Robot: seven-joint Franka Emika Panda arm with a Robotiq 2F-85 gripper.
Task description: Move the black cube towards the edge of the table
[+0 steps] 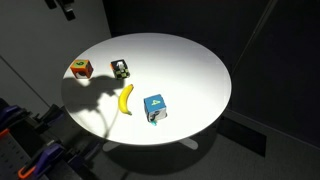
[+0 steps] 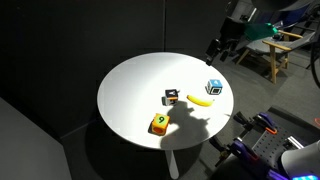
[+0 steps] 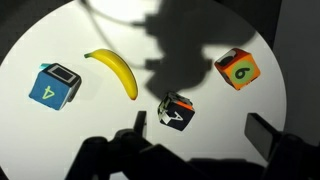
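The black cube [image 1: 120, 69] sits on the round white table [image 1: 190, 70], between the orange-red cube and the banana. It also shows in an exterior view [image 2: 172, 95] and in the wrist view [image 3: 176, 111], with white and green patches and an orange edge. My gripper [image 2: 222, 48] hangs high above the table, inside its rim, and only its tip shows in an exterior view [image 1: 66, 8]. In the wrist view the gripper [image 3: 200, 128] is open and empty, with the black cube just left of the middle between its fingers, far below.
An orange-red cube [image 1: 80, 69] lies near the table's rim. A banana [image 1: 126, 98] and a blue cube [image 1: 155, 107] lie close to the black cube. A wooden chair [image 2: 280, 45] stands beyond the table. Dark curtains surround the scene.
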